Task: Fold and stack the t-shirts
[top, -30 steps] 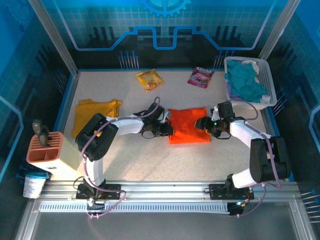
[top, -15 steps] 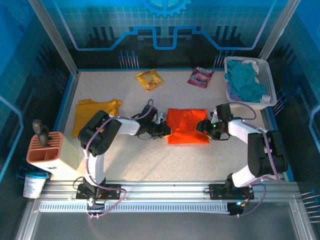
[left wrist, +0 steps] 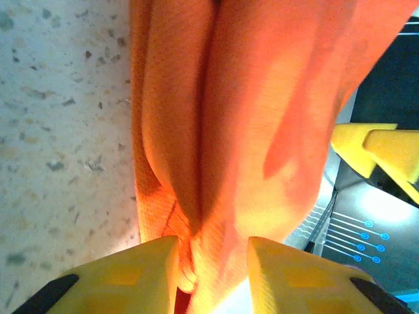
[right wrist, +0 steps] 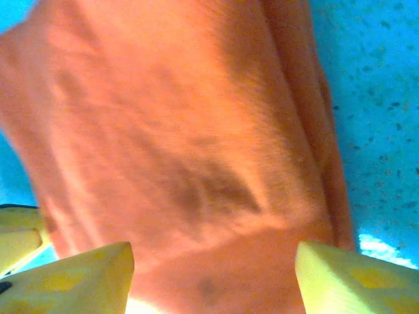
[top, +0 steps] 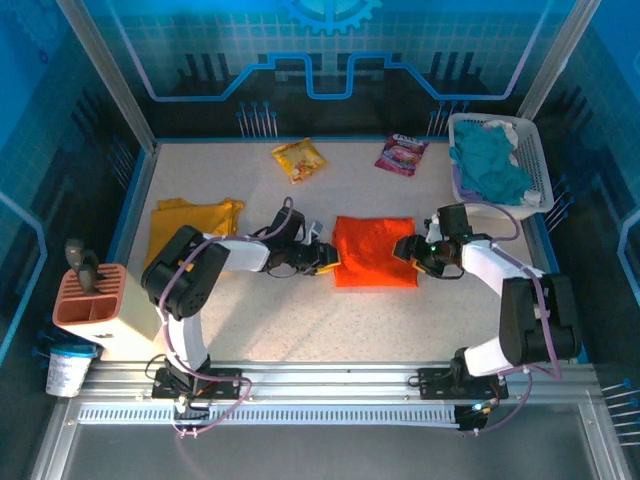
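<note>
1 orange t-shirt point(top: 375, 252) folded at the centre of the worktop point(top: 300, 320), 1 mustard t-shirt point(top: 188, 228) by its left edge. Left pincer point(left wrist: 213, 252) parted around an orange fold, right pincer point(right wrist: 213, 255) spread wide over the cloth. From overhead, also 2 snack packets point(top: 299, 158) along the far edge.

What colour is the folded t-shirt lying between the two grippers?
Bright orange; the t-shirt shows best in the top external view.

No text, brand name or number can be read anywhere. The shiny yellow snack packet point(top: 299, 158) at the upper middle of the top view and the shiny purple snack packet point(top: 402, 154) to its right both carry printing, but it is too small and blurred to make out. The blue gear-shaped emblem point(top: 330, 12) at the top edge has no letters.
</note>
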Robot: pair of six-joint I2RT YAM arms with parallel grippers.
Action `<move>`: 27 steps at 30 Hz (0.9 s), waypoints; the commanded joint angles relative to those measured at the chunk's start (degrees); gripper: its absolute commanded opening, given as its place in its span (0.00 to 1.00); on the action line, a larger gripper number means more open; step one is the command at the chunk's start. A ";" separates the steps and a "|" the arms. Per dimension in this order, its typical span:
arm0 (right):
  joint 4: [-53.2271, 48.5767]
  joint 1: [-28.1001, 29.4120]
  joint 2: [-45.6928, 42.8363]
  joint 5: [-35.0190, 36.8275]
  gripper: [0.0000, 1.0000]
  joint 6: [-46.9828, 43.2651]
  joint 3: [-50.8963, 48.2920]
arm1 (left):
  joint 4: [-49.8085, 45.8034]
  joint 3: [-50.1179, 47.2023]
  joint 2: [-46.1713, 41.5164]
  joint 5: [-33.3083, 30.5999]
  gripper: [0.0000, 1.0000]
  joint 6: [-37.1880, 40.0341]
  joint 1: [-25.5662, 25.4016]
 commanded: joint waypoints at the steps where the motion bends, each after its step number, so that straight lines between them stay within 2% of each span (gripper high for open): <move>1: -3.21 -0.20 -4.49 -1.27 0.68 0.91 3.34 | -8.50 1.84 -5.65 -2.26 0.35 1.25 -0.15; 6: -1.16 2.37 -7.59 -3.99 0.71 6.63 2.12 | -10.78 4.84 -7.55 -5.83 0.33 -1.52 -3.95; 11: 12.12 6.45 -6.73 -5.60 0.71 17.89 -4.19 | -7.92 10.71 -2.17 -7.11 0.28 -5.05 -8.43; 15: 23.69 8.92 -1.17 -7.25 0.71 25.16 -7.10 | -1.64 12.55 2.80 -8.99 0.21 -8.25 -10.30; 20: 33.73 8.88 6.14 -7.93 0.71 28.49 -10.33 | 3.12 11.67 7.80 -10.61 0.19 -10.48 -10.65; 27: 32.99 4.72 7.77 -8.77 0.70 24.57 -13.04 | 4.40 3.61 6.79 -13.81 0.18 -11.47 -7.70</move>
